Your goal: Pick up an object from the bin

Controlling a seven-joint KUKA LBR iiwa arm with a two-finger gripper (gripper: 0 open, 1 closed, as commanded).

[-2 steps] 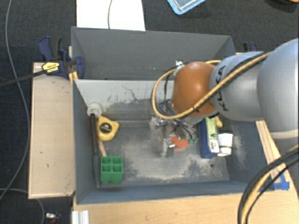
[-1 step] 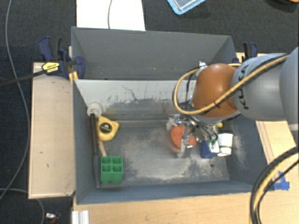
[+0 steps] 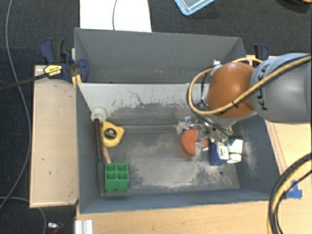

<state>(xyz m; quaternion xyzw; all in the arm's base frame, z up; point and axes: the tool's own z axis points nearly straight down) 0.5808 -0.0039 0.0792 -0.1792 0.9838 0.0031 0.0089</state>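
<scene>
My gripper (image 3: 199, 139) hangs low over the right half of the bin floor, its metal fingers right beside an orange rounded thing (image 3: 188, 143), which touches or nearly touches them. Just right of the gripper lie a blue bottle-like thing (image 3: 215, 154) and a white container with a green label (image 3: 234, 149), close together.
Along the left wall lie a yellow tape measure (image 3: 111, 135), a green block with square holes (image 3: 116, 176), and a long dark-handled tool with a round pale head (image 3: 99, 136). The arm with its orange cover and cables comes in from the right.
</scene>
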